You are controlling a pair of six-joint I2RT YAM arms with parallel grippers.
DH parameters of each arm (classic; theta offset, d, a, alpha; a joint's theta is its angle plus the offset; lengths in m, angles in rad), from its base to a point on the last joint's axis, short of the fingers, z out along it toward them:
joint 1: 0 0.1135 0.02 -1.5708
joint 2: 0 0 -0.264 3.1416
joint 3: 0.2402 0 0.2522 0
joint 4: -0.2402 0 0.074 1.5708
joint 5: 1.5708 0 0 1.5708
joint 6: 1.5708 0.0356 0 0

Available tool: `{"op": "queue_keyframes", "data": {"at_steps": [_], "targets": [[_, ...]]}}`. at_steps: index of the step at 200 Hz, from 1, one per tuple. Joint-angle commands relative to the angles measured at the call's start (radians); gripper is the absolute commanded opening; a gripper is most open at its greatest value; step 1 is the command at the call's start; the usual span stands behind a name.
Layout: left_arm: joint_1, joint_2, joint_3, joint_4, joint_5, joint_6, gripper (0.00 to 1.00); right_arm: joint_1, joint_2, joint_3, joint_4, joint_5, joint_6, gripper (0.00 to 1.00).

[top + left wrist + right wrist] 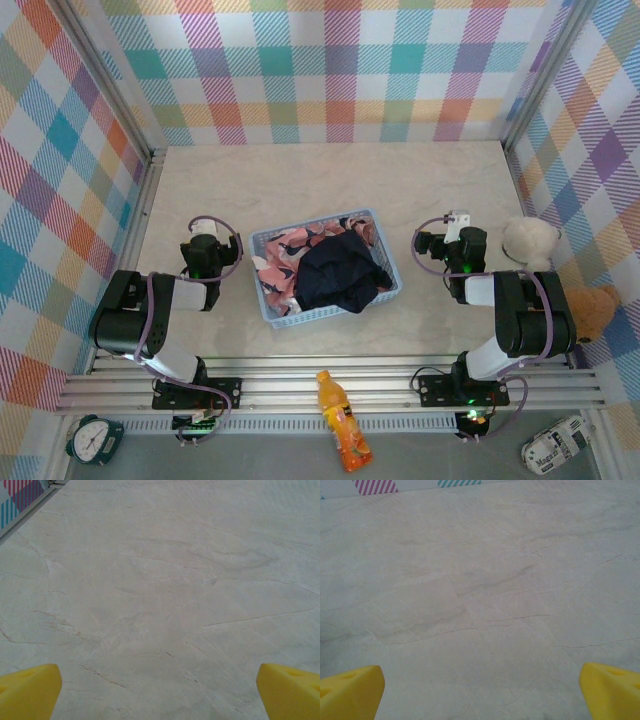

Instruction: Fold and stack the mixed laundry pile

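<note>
In the top view the mixed laundry pile sits in a light blue plastic basket [262,243] at the centre of the frame, on the pale marble-patterned table [330,175]. The navy trousers [338,272] lie crumpled across the right and middle of the basket, one edge spilling over its lower right rim. The pink garment [283,262], printed with navy and white shapes, is bunched in the left part, partly under the trousers.

The left gripper [205,230] rests left of the basket and the right gripper [455,225] to its right, each near the basket but apart from it and from the cloth. In the left wrist view the left gripper [160,690] has its yellow fingertips [30,692] spread wide to the lower corners, bare tabletop showing between them. The right wrist view shows the right gripper [480,690] the same way, its fingertips [350,692] wide apart over bare tabletop.

A white teddy bear [530,240] and a brown teddy bear [596,310] sit at the right edge. An orange drink bottle [340,420] lies at the bottom centre, and an alarm clock [93,437] at the bottom left.
</note>
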Motion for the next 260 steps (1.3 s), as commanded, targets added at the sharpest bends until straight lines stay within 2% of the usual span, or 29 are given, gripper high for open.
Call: {"op": "queue_keyframes", "data": {"at_steps": [1, 24, 35, 50, 69, 82, 90, 107, 135, 150, 168, 183, 202, 226, 260], "targets": [[0.006, -0.006, 0.011, 0.025, -0.004, -0.002, 1.0, 0.006, 0.003, 0.006, 0.029, -0.02, -0.005, 0.99], [0.006, -0.005, 0.009, 0.026, -0.004, -0.001, 1.0, 0.006, -0.003, 0.005, 0.032, -0.013, -0.004, 0.99], [0.004, -0.012, 0.009, 0.029, -0.015, -0.001, 1.0, 0.006, -0.025, 0.039, -0.047, -0.002, 0.001, 0.99], [-0.001, -0.049, 0.04, -0.048, -0.017, 0.008, 1.0, 0.006, -0.07, 0.108, -0.215, 0.017, 0.006, 1.0], [-0.022, -0.123, 0.172, -0.343, -0.066, 0.004, 1.0, 0.007, -0.133, 0.178, -0.373, 0.028, 0.014, 1.0], [-0.022, -0.17, 0.231, -0.454, -0.072, -0.016, 1.0, 0.007, -0.181, 0.23, -0.476, 0.033, 0.032, 1.0], [-0.024, -0.197, 0.267, -0.518, -0.064, -0.03, 1.0, 0.007, -0.204, 0.283, -0.598, 0.039, 0.059, 1.0], [-0.028, -0.233, 0.374, -0.722, -0.083, -0.135, 1.0, 0.008, -0.225, 0.418, -0.869, 0.037, 0.144, 1.0], [-0.04, -0.239, 0.511, -1.005, -0.053, -0.337, 1.0, 0.025, -0.234, 0.558, -1.186, -0.079, 0.243, 1.0], [-0.053, -0.237, 0.553, -1.142, -0.005, -0.443, 1.0, 0.055, -0.234, 0.594, -1.302, -0.133, 0.273, 0.95], [-0.075, -0.241, 0.555, -1.217, 0.083, -0.565, 1.0, 0.116, -0.235, 0.6, -1.379, -0.201, 0.3, 0.88], [-0.104, -0.253, 0.518, -1.216, 0.156, -0.674, 1.0, 0.167, -0.23, 0.604, -1.44, -0.244, 0.298, 0.82], [-0.153, -0.27, 0.471, -1.19, 0.21, -0.77, 1.0, 0.219, -0.228, 0.571, -1.48, -0.217, 0.288, 0.75], [-0.226, -0.281, 0.465, -1.194, 0.176, -0.805, 1.0, 0.241, -0.207, 0.54, -1.477, -0.218, 0.276, 0.55], [-0.26, -0.252, 0.525, -1.236, 0.166, -0.776, 1.0, 0.297, -0.118, 0.551, -1.422, -0.229, 0.296, 0.46]]}}
